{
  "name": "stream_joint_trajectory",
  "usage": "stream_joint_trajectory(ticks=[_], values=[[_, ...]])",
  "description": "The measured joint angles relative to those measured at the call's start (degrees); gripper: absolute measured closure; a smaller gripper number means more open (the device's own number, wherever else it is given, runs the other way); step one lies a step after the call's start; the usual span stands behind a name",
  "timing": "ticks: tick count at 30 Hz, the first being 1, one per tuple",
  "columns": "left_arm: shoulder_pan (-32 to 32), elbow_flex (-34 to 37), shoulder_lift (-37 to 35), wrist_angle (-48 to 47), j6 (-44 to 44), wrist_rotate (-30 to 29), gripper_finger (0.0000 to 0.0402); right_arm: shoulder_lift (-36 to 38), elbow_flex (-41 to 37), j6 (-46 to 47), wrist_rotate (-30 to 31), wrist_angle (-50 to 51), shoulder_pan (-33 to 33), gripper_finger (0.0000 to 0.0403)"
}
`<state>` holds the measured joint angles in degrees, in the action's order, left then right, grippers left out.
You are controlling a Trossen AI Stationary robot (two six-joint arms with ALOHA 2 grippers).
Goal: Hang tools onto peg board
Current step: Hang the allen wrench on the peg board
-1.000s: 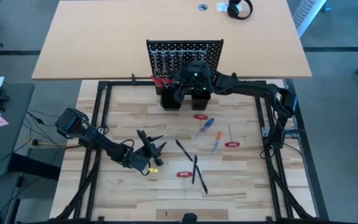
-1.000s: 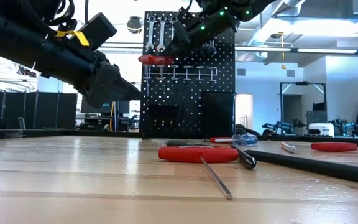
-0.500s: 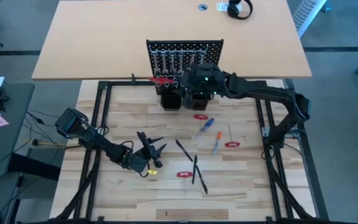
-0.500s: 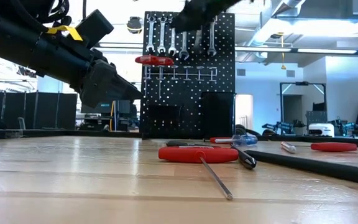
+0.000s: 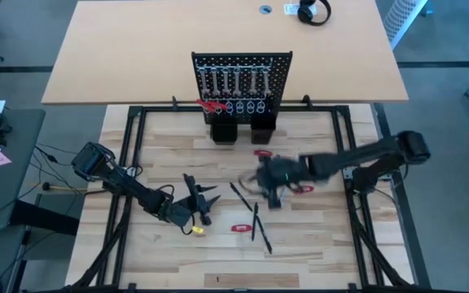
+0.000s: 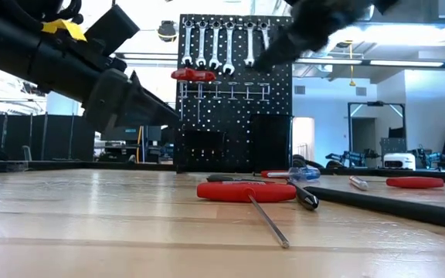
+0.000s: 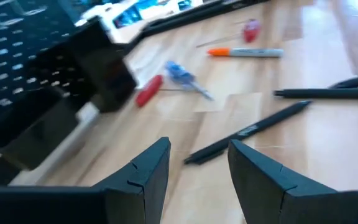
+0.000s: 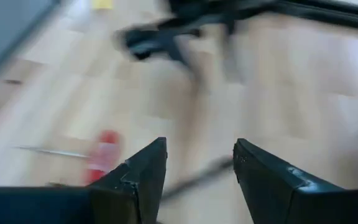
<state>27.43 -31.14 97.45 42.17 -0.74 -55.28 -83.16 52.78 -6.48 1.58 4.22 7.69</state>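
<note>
Around your right gripper [image 5: 271,181], fingers spread and empty mid-table, lie thin black stick tools [image 5: 256,221] and red-handled pieces [image 5: 240,228]; the upright black perforated peg board [image 5: 241,75] stands well beyond. Your left gripper [image 5: 204,201] waits open.

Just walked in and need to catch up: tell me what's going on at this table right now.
The right robot arm is hanging tools on the peg board. Six silver wrenches and a red-handled tool already hang there. The right gripper, open and empty, is over the middle of the table above the loose tools, where a blue-handled screwdriver, an orange-capped marker, red-handled pieces and black stick tools still lie. The left gripper, also open and empty, waits over the table's left part.
</note>
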Motion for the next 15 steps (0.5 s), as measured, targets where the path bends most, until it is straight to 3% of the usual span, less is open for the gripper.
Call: stream_joint_trajectory(ticks=[6, 10, 15], values=[[-0.42, -3.75, 0.11, -1.92, -4.57, 7.27, 0.0244, -11.33, -9.03, 6.92, -0.60, -22.95, 10.03, 0.0202], [-0.46, -7.90, 0.13, -11.34, -2.77, 5.22, 0.0244, -21.20, -6.54, 10.53, -0.64, -28.94, 12.99, 0.0175], [-0.51, -9.48, 0.13, -17.13, 3.23, 4.82, 0.0244, -29.88, -0.54, 8.65, -1.32, -28.80, 13.95, 0.0122]])
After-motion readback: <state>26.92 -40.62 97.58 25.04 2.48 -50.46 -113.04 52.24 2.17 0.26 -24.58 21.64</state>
